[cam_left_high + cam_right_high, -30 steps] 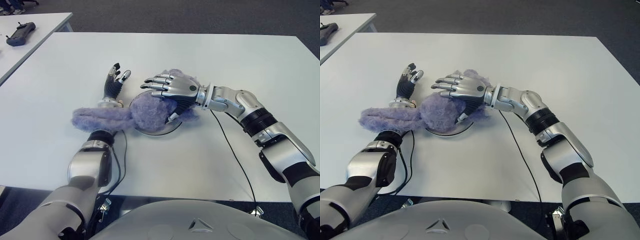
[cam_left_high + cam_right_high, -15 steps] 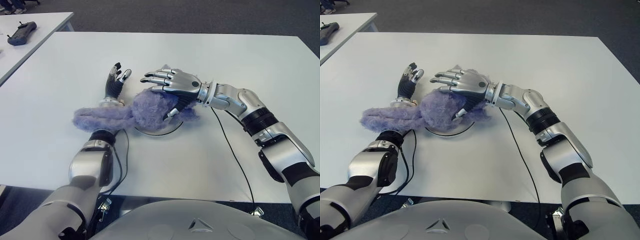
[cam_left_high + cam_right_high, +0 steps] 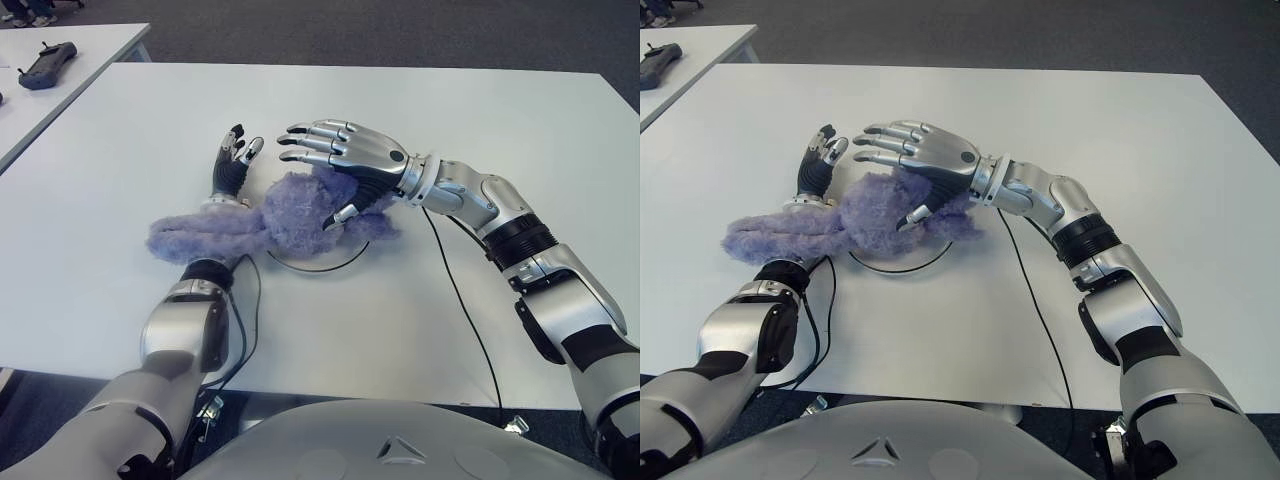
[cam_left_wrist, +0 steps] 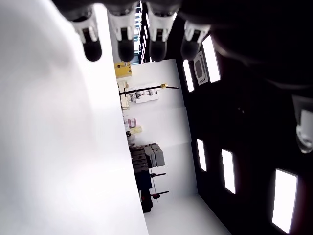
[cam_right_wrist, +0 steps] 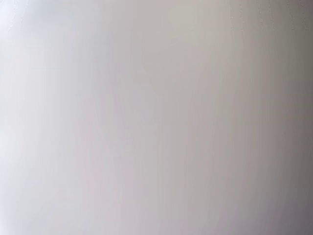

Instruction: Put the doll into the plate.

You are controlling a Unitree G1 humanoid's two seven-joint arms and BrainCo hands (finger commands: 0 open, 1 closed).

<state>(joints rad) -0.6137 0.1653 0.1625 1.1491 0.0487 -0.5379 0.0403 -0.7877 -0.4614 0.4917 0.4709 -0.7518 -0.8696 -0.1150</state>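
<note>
The fuzzy purple doll (image 3: 300, 205) lies with its bulky body over the far part of the white plate (image 3: 318, 262), and a long limb trails off to the left across the table. My right hand (image 3: 350, 150) hovers just above the body with its fingers spread, its thumb pointing down against the fur on the right side. It holds nothing. My left hand (image 3: 230, 165) shows just beyond the doll's trailing limb, left of the plate. Its fingers (image 4: 126, 51) are straight and hold nothing. The right wrist view is a blank grey blur.
A black cable (image 3: 455, 300) runs over the white table (image 3: 500, 120) from my right wrist toward the near edge. A second table stands at the far left with a dark handheld device (image 3: 45, 62) on it.
My right hand has lifted off the doll and moved slightly away from me, fingers still spread. The doll stays across the plate, and more of the near rim shows. The left hand has barely moved.
</note>
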